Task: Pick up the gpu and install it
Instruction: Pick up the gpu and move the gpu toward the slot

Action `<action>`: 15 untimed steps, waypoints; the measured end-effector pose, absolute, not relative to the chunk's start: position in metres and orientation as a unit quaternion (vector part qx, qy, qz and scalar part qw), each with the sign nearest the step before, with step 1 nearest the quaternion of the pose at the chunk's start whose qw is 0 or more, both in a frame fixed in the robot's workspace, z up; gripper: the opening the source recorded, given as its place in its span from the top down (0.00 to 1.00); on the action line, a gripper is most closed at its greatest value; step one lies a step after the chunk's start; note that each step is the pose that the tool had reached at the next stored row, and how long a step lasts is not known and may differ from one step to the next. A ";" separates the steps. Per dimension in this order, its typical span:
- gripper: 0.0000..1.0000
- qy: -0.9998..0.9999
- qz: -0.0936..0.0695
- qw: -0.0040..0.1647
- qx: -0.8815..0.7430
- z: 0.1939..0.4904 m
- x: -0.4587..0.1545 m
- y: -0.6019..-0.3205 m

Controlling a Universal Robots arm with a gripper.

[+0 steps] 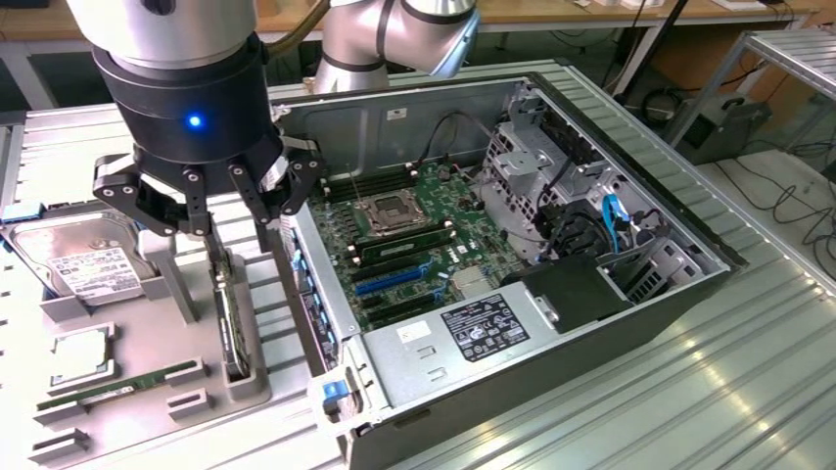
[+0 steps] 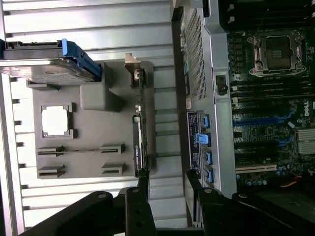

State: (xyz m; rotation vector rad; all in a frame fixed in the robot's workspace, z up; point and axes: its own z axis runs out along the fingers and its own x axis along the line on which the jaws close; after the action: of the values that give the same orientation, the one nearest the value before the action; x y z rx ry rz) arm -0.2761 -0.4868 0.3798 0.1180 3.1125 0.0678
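Black end effector [image 1: 233, 233], jaws wide and empty, hovers over the thin dark gpu card [image 1: 233, 328] standing on edge in a grey moulded holder [image 1: 196, 392]: seemingly light, stiff, fragile, best pinched across its flat faces.

Ribbed metal table [image 1: 731, 392] gleams; grey tray [image 2: 88, 135] and black hand [image 1: 233, 235] look matt, probably plastic.

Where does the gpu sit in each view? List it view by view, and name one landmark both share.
Exterior view: the gpu stands on edge in the grey tray, toward the exterior view's left, under the open claw.
Wrist view: the gpu shows edge-on in the tray's slot, between its raised block and the computer case.
Shared landmark: the processor socket on the motherboard.
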 end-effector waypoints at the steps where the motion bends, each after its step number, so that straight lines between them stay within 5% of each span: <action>1: 0.58 0.999 0.022 0.013 0.038 0.379 -0.276 -0.487; 15: 0.58 0.999 0.022 0.013 0.038 0.375 -0.278 -0.487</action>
State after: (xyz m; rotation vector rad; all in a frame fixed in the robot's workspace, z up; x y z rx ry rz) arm -0.2780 -0.4868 0.3748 0.1180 3.1125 0.0678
